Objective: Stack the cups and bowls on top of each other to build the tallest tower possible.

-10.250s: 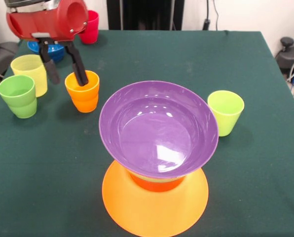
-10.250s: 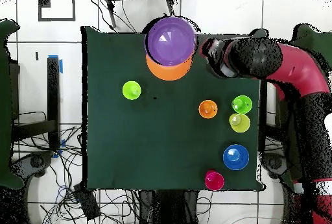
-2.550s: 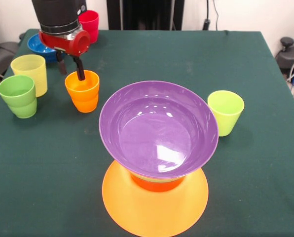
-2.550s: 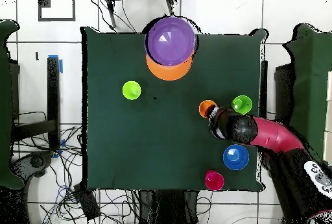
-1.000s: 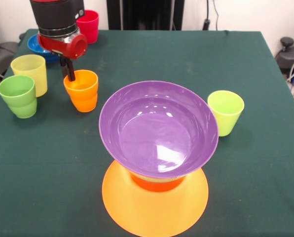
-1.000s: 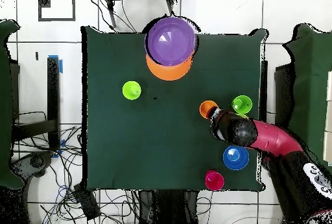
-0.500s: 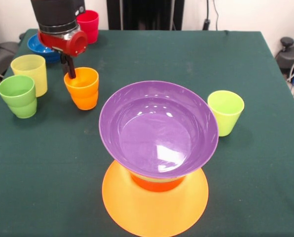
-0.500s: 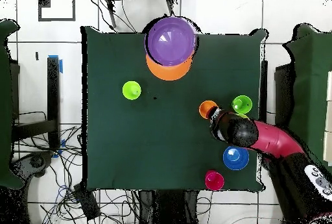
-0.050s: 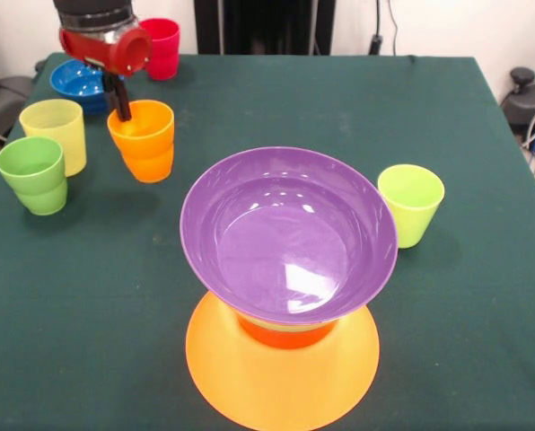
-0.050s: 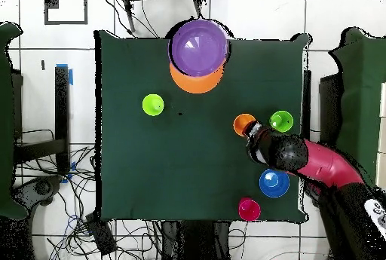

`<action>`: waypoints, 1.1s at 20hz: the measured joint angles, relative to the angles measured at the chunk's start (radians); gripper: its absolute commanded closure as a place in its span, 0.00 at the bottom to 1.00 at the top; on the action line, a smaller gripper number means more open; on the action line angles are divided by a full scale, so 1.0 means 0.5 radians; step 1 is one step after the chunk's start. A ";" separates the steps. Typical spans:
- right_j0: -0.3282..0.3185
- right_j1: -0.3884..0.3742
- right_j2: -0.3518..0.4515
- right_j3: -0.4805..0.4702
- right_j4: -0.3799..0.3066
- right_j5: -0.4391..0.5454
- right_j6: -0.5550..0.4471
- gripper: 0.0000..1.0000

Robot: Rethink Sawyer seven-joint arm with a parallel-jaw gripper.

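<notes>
My gripper [image 9: 121,109] is shut on the rim of the orange cup [image 9: 143,144] and holds it a little above the cloth at the far left. In the overhead view the gripper [image 10: 251,131] sits at the edge of the orange cup [image 10: 243,124]. The tower stands near the front edge: a wide orange bowl [image 9: 281,382] upside down as the base, a red-orange bowl [image 9: 281,334] on it, and a purple bowl [image 9: 288,235] upright on top. Loose cups stand around: green [image 9: 32,173], pale yellow [image 9: 54,133], red [image 9: 162,47] and lime green [image 9: 411,204].
A blue bowl [image 9: 79,83] sits behind the gripper near the far left corner, beside the red cup. The green and pale yellow cups stand close together at the table's left edge. The dark green cloth [image 9: 339,108] covers the whole table.
The gripper has risen with the orange cup in it, lifting the cup off the cloth and shifting it slightly toward the far left. Nothing else has moved.
</notes>
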 measured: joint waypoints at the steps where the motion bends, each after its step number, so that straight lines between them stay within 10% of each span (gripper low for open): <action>1: 0.000 -0.012 0.002 0.001 0.010 0.013 0.000 1.00; 22: 0.263 -0.461 0.063 -0.169 0.311 0.668 0.000 1.00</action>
